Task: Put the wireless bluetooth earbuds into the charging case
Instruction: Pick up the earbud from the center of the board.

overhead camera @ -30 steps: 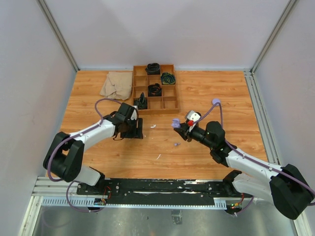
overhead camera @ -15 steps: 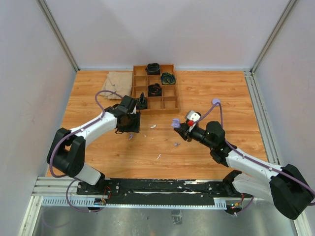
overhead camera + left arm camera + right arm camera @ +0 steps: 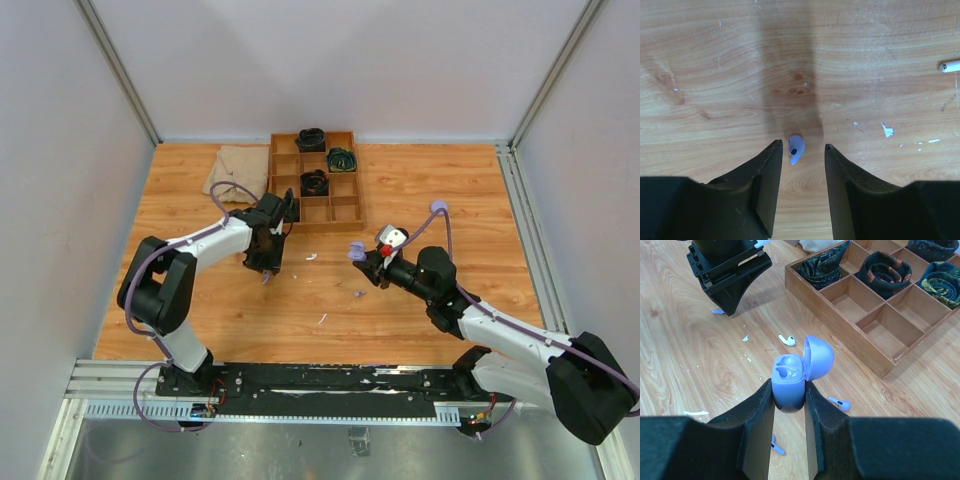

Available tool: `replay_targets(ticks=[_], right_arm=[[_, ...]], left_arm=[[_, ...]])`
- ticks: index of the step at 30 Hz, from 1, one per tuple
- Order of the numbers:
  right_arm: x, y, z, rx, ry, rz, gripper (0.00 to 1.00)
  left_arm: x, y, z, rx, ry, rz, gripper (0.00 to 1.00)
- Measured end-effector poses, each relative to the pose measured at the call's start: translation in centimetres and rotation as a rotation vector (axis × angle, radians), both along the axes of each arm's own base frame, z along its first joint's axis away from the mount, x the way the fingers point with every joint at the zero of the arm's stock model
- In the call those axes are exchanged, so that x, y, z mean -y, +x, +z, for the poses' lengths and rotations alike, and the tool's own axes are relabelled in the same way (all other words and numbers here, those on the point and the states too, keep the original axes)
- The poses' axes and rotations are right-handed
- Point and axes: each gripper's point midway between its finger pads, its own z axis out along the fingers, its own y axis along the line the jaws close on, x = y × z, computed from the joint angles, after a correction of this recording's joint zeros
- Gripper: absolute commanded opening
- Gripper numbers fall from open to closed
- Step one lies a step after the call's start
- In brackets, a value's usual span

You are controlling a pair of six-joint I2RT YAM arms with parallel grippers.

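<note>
A lilac earbud (image 3: 796, 148) lies on the wooden table just ahead of my left gripper (image 3: 801, 146). That gripper is open, a fingertip on either side of the bud, touching neither. From above, the left gripper (image 3: 268, 262) points down near the tray's front. My right gripper (image 3: 789, 386) is shut on the lilac charging case (image 3: 790, 371), held upright above the table with its lid open and both wells empty. Other earbuds lie loose: a white one (image 3: 787, 340) and two lilac ones (image 3: 839, 403), (image 3: 777, 447).
A wooden compartment tray (image 3: 316, 226) with rolled dark ties stands at the back centre, and a beige cloth (image 3: 237, 172) lies to its left. A lilac puck (image 3: 437, 207) sits behind the right arm. Small white flecks dot the table.
My left gripper's jaws have narrowed around the lilac earbud, and the left arm has swung in toward the tray. The right arm and case have not moved.
</note>
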Motion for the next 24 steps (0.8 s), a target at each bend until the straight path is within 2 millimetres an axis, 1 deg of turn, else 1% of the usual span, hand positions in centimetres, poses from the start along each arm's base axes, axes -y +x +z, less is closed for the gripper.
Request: replay_targets(ticks=[6, 11, 17, 24], right_arm=[[0.0, 0.0, 0.0, 0.000, 0.000, 0.000, 0.11], [0.0, 0.0, 0.0, 0.000, 0.000, 0.000, 0.11], [0.0, 0.0, -0.1, -0.003, -0.003, 0.000, 0.11], [0.0, -0.1, -0.2, -0.005, -0.005, 0.000, 0.11]], left_arm=[[0.0, 0.1, -0.5, -0.018, 0.015, -0.016, 0.38], [-0.2, -0.2, -1.0, -0.041, 0.027, -0.021, 0.36], [-0.3, -0.4, -1.2, -0.052, 0.034, -0.025, 0.32], [-0.4, -0.4, -1.4, -0.056, 0.038, -0.032, 0.30]])
